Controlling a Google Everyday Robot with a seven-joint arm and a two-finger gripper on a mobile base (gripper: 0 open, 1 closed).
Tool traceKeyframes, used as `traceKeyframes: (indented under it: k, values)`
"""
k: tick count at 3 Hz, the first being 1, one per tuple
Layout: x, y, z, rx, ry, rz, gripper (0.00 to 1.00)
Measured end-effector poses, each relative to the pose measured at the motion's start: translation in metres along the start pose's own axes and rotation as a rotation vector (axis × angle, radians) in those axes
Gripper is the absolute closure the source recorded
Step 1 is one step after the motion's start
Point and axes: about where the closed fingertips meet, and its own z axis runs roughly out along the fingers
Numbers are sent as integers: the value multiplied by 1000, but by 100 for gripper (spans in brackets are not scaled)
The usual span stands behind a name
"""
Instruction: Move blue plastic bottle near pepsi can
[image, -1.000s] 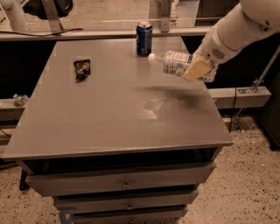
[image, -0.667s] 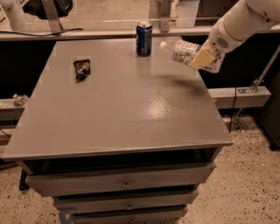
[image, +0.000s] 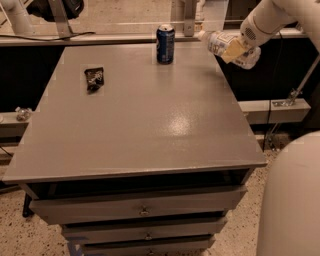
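Table (image: 150, 120) corner: bottle (image: 214, 41) partly behind gripper (image: 233, 50)

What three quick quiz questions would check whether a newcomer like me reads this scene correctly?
1. True or false: the blue plastic bottle stands upright on the table.
2. Which thing is nearest the bottle's cap? A) the pepsi can B) the black wrapper C) a drawer handle
3. Fill in: as the camera sees it, the gripper holds the bottle in the air to the ___ of the can.

Key: 1 false, it lies sideways in the gripper, off the table; 2 A; 3 right.
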Motion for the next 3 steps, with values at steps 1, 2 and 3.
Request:
traceKeyframes:
  k: [1, 2, 3]
  values:
    - [-18, -7, 25, 40, 9, 69, 100]
    - [-34, 1, 55, 51, 19, 121, 100]
    - [-53, 18, 79, 26, 13, 134, 100]
